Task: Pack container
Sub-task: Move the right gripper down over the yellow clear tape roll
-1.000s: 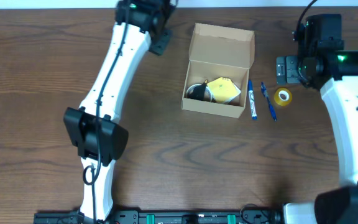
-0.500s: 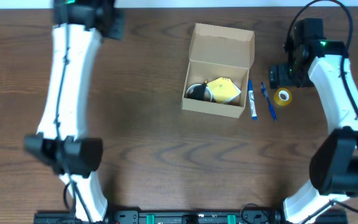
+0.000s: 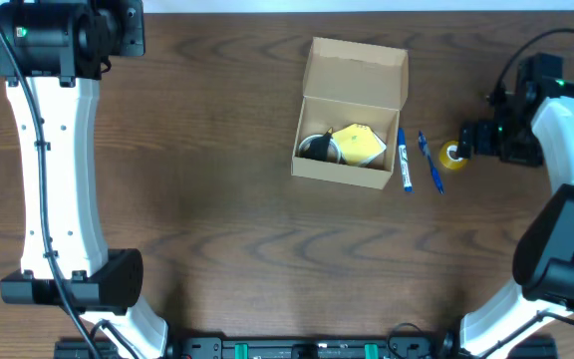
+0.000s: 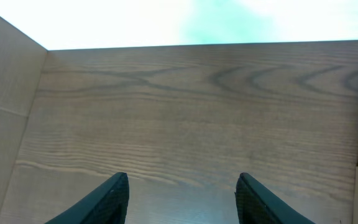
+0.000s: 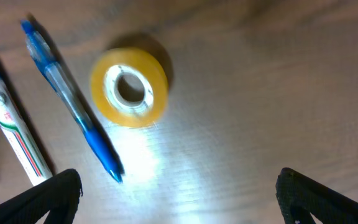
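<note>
The container [image 3: 352, 112] is a tan cardboard box at the table's middle back. Its flap lid [image 3: 358, 68] stands open. Inside lie a yellow item [image 3: 359, 143] and a black roll [image 3: 317, 148]. To the right of the box lie a white-and-blue marker [image 3: 404, 160], a blue pen [image 3: 430, 163] and a yellow tape roll [image 3: 453, 155]. My right gripper [image 3: 469, 140] hovers just right of the roll. In the right wrist view my right gripper [image 5: 179, 193] is open wide, with the roll [image 5: 129, 87], pen [image 5: 73, 102] and marker [image 5: 8, 118] ahead of it. My left gripper [image 3: 126, 28] is open and empty at the far left back corner.
The left wrist view shows my left gripper [image 4: 182, 190] over bare wood, with the table's back edge [image 4: 204, 45] ahead. The left arm [image 3: 53, 170] runs along the table's left side.
My left arm has swung from near the box to the far left back corner. My right gripper has moved down and now sits beside the yellow tape roll.
</note>
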You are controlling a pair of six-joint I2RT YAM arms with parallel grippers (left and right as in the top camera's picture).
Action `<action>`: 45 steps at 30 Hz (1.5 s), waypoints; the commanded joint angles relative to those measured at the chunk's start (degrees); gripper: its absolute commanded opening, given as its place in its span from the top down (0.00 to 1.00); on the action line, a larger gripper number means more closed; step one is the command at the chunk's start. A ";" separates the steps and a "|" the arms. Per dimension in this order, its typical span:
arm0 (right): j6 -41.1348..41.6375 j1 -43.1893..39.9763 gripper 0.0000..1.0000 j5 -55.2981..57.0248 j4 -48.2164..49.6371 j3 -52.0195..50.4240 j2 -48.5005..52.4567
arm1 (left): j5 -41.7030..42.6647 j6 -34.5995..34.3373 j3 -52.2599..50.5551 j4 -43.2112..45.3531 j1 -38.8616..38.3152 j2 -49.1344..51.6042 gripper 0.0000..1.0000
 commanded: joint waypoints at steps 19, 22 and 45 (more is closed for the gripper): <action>-0.28 -2.19 0.02 -1.31 8.70 -5.40 0.17 | 0.02 -0.66 0.81 -0.92 0.24 -0.87 0.44; -0.26 -2.16 0.04 -1.29 10.01 -5.95 0.17 | 0.04 -0.66 0.81 -0.90 0.17 -0.87 0.44; 1.62 0.94 0.08 0.52 13.99 -5.95 7.17 | 1.95 -0.66 0.83 -0.90 0.17 -0.87 0.44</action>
